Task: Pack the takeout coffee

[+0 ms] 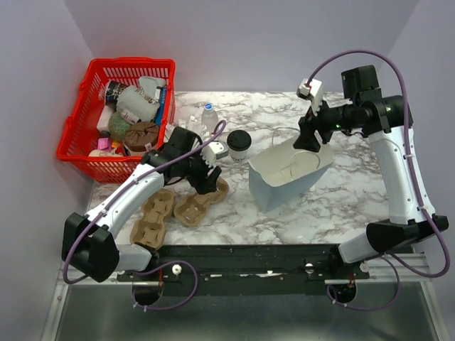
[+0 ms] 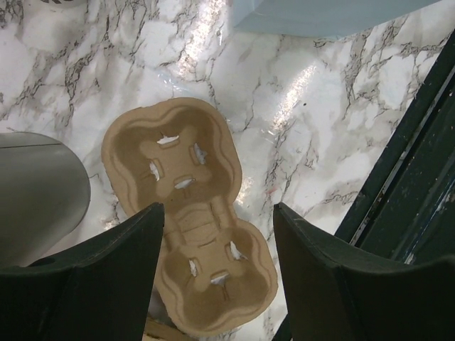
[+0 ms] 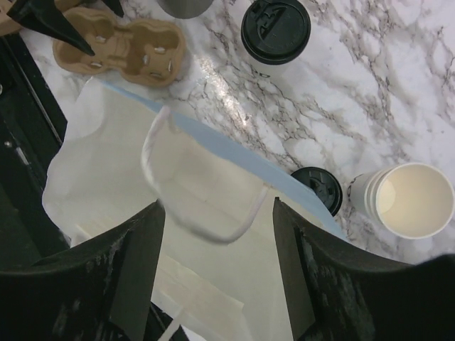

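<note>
One takeout coffee cup, cream with a black lid, stands on the marble table behind the carriers; it also shows in the right wrist view. A second black lid peeks out beside the edge of the bag. The blue paper bag stands open with a white inside. My right gripper is open and empty above the bag's mouth. My left gripper is open and empty just above a brown cardboard cup carrier, one finger on either side of it.
One more carrier lies at the front left. A red basket of odds and ends stands at the back left. A water bottle stands behind the cup. An open empty white cup and a grey cup stand near the bag.
</note>
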